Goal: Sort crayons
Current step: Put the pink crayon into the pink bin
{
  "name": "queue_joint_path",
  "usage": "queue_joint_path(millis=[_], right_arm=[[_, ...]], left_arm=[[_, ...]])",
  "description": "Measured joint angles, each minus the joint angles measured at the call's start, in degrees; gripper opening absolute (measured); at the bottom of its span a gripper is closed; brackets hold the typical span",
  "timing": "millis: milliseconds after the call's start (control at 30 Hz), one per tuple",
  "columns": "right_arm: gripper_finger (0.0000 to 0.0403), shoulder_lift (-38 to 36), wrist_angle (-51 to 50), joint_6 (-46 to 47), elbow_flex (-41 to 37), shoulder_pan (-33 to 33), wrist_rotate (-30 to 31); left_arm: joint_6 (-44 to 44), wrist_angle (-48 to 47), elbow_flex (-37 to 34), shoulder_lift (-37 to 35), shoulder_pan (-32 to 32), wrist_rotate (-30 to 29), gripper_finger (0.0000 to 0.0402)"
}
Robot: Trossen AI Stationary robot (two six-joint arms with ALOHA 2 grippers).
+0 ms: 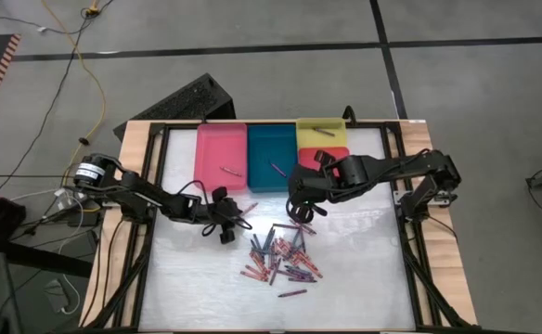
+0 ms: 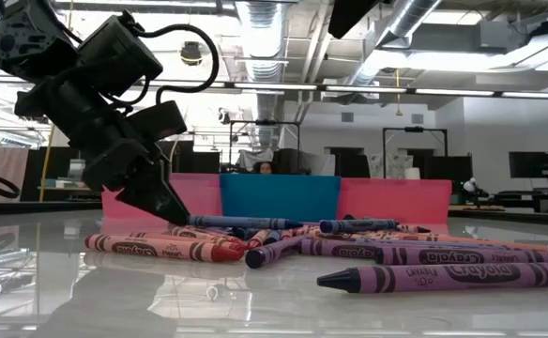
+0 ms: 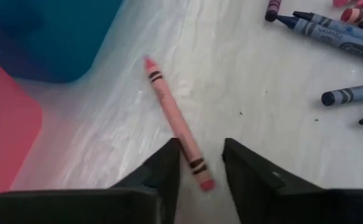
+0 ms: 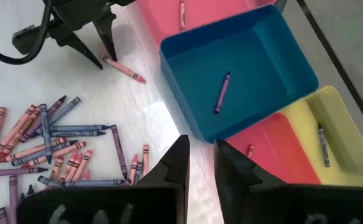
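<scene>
1. The left gripper [image 1: 233, 217] is down at the tabletop [image 1: 364, 278], at about half past ten from the main heap of crayons [image 1: 280, 255].
2. Its two fingers [image 3: 163, 171] stand at a narrow gap on either side of a lone pink crayon [image 3: 176, 123], whose lower end lies between the tips; whether they pinch it I cannot tell.
3. That pink crayon lies flat on the table, just beside the near edge of the teal tray [image 4: 243, 68] and the pink tray [image 1: 221, 158].
4. The right gripper [image 1: 301, 211] hangs over the table at twelve o'clock from the heap, its fingers narrow with nothing between them.
5. A purple crayon [image 4: 222, 92] lies in the teal tray, a grey one [image 4: 322, 144] in the yellow tray [image 4: 349, 158].
</scene>
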Motion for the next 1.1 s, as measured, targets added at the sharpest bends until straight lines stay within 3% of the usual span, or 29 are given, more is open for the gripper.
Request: queue_joint_path(millis=[233,400,567,700,900,1100], right_arm=[[0.0067,0.0,2.4,0.0,0.0,2.0,0.0],[0.0067,0.0,4.5,0.0,0.0,4.9,2.9],[0.0067,0.0,7.4,0.1,0.0,9.3,12.4],[0.0067,0.0,8.3,2.4,0.0,13.4,21.2],[0.0067,0.0,9.5,7.2,-3.0,17.3,27.5],[0.0067,0.1,20.4,10.1,-14.2,18.8,31.8]], left_arm=[[-1.3,0.2,-0.1,0.0,0.0,-0.3,0.0014],[-2.6,1.6,-0.2,-0.1,-0.1,0.5,0.0013],[-2.9,6.0,-0.4,-2.5,-1.6,2.5,0.0013],[-1.8,7.6,-0.3,-7.4,-2.6,2.9,0.0011],[-0.4,7.5,-0.3,-17.0,-4.1,2.3,0.0011],[3.0,7.6,-0.3,-27.7,-7.3,-2.4,0.0011]])
